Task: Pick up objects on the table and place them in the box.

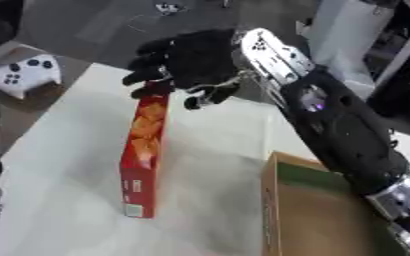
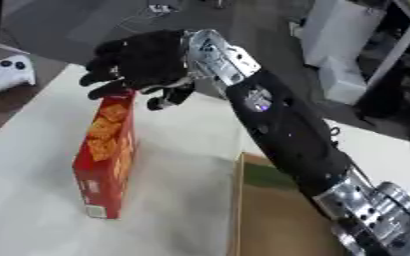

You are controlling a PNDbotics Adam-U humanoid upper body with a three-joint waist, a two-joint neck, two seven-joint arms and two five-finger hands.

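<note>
Cracker box [image 1: 143, 160], red and long, standing on its narrow long side on the white bench [image 1: 60, 200], running from the near middle toward the far edge; orange crackers printed on the face turned up and right, a small pale label near the close end. Right hand [image 1: 187, 62], black, reaching in from the right over the far end of the cracker box, fingers stretched out over that end, thumb side toward the bench; contact with the top edge of the box apparent, though the fingers are not closed on it. Right arm [image 2: 287, 130], black with silver joints, stretching diagonally from the lower right corner across to the hand, passing over the cardboard box. Cardboard box [image 1: 305, 220], open-topped, brown, sitting on the bench at the lower right, just beside the cracker box but apart from it, a green patch on its far inner wall, partly hidden by the arm. White game controller [image 1: 23, 75] lying off the bench at the upper left, on a brown surface, well apart from the hand. Left hand partly seen at the left edge of the left eye view
</note>
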